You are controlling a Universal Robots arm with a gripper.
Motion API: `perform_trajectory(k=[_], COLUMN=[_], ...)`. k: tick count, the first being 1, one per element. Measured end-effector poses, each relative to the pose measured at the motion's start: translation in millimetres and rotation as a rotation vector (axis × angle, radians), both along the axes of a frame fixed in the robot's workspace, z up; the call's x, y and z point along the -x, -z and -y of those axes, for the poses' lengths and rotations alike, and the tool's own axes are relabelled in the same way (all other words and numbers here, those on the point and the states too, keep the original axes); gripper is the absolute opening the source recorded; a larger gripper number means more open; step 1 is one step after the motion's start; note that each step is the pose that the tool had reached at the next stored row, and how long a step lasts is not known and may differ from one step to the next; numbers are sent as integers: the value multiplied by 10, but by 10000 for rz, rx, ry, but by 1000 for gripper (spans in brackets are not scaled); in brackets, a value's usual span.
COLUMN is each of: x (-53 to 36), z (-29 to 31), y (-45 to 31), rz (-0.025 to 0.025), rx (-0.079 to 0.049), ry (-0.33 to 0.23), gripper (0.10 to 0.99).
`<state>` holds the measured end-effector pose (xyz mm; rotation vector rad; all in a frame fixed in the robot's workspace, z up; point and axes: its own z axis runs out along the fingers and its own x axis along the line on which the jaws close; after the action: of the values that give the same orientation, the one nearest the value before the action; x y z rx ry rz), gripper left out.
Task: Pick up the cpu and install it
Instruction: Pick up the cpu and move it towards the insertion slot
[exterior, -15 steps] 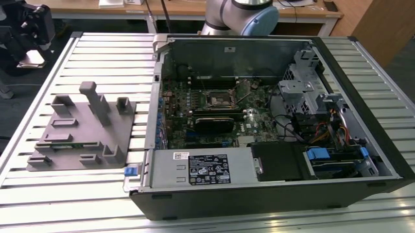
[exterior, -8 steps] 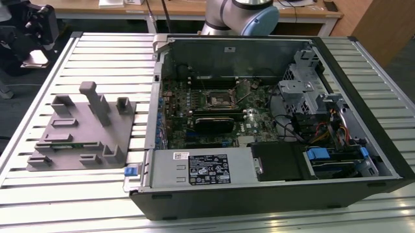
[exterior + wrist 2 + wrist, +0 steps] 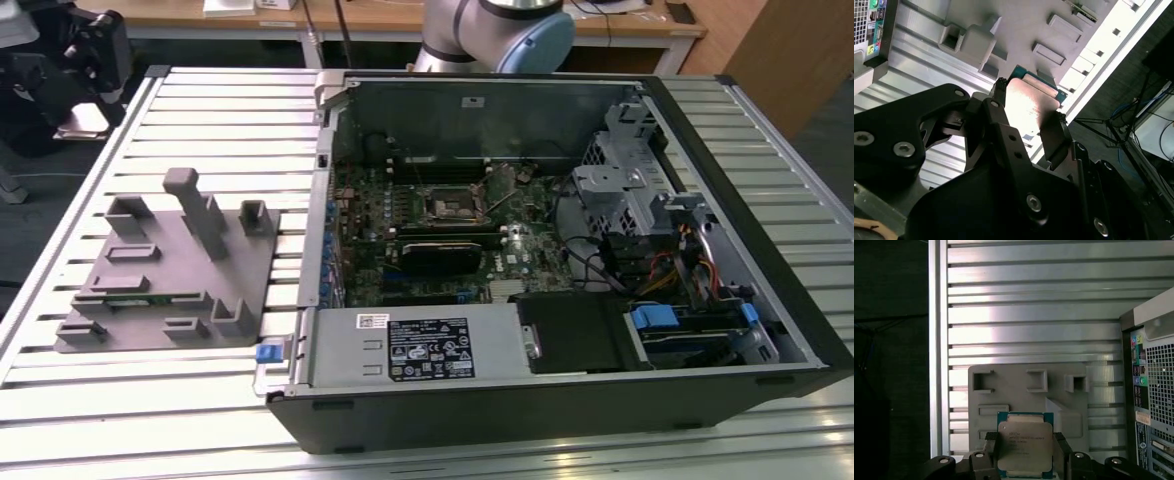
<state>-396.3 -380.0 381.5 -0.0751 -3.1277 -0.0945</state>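
Both wrist views: gripper [image 3: 1026, 452] has its 2 fingers [image 3: 1061, 455] pinching the 1 cpu [image 3: 1025, 442] by its edges, over the grey fixture [image 3: 1014, 400]; can't tell if it's touching. Exterior view adds 1 open pc case [image 3: 561, 230], fixture at its 9 o'clock, arm [image 3: 501, 35] at 12. Slatted alu table [image 3: 227, 120], wooden desks [image 3: 387, 18] behind.

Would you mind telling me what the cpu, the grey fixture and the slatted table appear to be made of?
The cpu, gripped by the gripper: silvery metal lid, softly reflective, on a green board. The grey fixture: probably plastic, matte and uniform, maybe printed. The table: likely aluminium slats, given the bright streaked glare.
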Motion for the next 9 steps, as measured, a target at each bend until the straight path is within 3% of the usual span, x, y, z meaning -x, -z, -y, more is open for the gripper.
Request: perform_trajectory(k=[9], x=[-161], z=[0], y=[0], rz=[0], rx=[0], ry=[0], gripper=[525])
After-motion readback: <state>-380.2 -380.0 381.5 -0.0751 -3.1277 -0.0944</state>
